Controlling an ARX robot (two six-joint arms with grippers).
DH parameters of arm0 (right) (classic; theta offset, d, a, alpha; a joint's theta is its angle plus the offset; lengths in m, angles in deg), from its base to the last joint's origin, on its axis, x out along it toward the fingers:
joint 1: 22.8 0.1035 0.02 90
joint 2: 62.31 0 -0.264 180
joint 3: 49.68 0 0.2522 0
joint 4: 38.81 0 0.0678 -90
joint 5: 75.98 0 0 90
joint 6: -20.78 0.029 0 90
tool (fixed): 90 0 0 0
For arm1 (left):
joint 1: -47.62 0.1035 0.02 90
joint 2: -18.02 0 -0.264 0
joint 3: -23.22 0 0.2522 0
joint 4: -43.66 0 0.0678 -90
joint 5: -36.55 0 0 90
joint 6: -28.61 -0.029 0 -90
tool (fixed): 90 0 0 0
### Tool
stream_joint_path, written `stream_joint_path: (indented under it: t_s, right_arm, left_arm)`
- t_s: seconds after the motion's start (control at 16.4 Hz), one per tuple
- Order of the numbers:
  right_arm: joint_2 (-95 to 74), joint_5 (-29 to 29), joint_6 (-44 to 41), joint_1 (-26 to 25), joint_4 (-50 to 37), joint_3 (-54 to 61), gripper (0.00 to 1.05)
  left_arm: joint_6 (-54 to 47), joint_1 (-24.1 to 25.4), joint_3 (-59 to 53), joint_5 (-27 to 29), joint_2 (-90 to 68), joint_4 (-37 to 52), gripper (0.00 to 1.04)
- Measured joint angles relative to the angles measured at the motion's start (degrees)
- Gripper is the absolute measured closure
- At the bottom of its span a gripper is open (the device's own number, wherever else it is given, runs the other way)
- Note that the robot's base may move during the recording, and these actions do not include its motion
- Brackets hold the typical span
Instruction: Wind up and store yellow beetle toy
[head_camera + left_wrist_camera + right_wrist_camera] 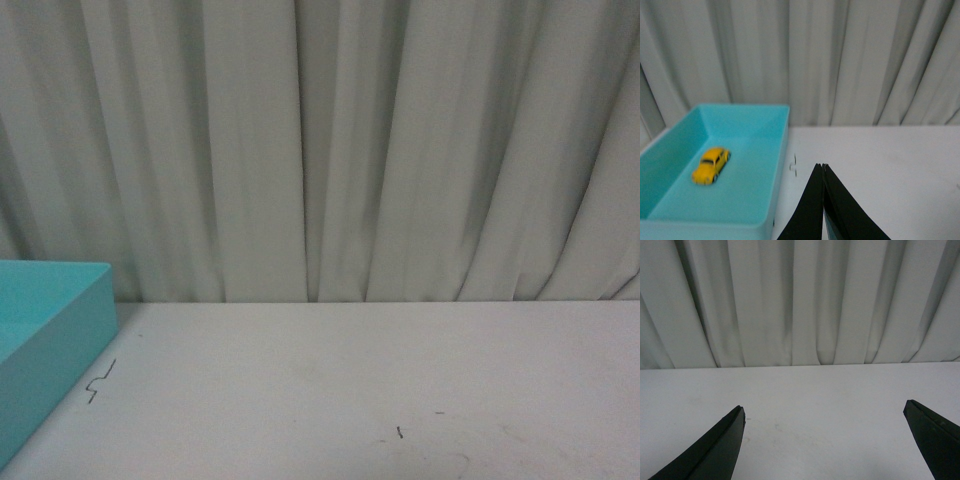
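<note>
One yellow beetle toy [711, 164] sits on the floor of a turquoise box [781, 150], seen from the left wrist camera, on its wheels and clear of the box walls. Beside the box, over the white table [880, 165], the left gripper [822, 168] has its black fingers pressed together at the tips, with nothing between them. The right gripper [824, 411] hangs above bare tabletop with its fingers [720, 445] spread wide and nothing in its hold. From the front camera, only a corner of the box [60, 330] shows at the table's left edge, near a small dark scribble [100, 380], against a pale pleated curtain [330, 150].
</note>
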Motion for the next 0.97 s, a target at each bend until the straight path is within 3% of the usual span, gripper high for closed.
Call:
stream_joint_path:
  t_s: [0.49, 0.67, 0.79, 0.97]
  right_arm:
    - [0.02, -0.02, 0.00, 0.00, -0.04, 0.00, 0.07]
    - [0.02, 0.00, 0.00, 0.00, -0.04, 0.00, 0.07]
    - [0.02, 0.00, 0.00, 0.00, -0.04, 0.00, 0.07]
    - [0.02, 0.00, 0.00, 0.00, -0.04, 0.00, 0.07]
  left_arm:
    - [0.00, 0.00, 0.00, 0.04, -0.04, -0.44, 1.03]
    - [0.07, 0.00, 0.00, 0.04, -0.04, -0.42, 0.78]
    - [0.07, 0.00, 0.00, 0.04, -0.04, -0.42, 0.54]
    - [0.07, 0.00, 0.00, 0.04, -0.04, -0.42, 0.31]
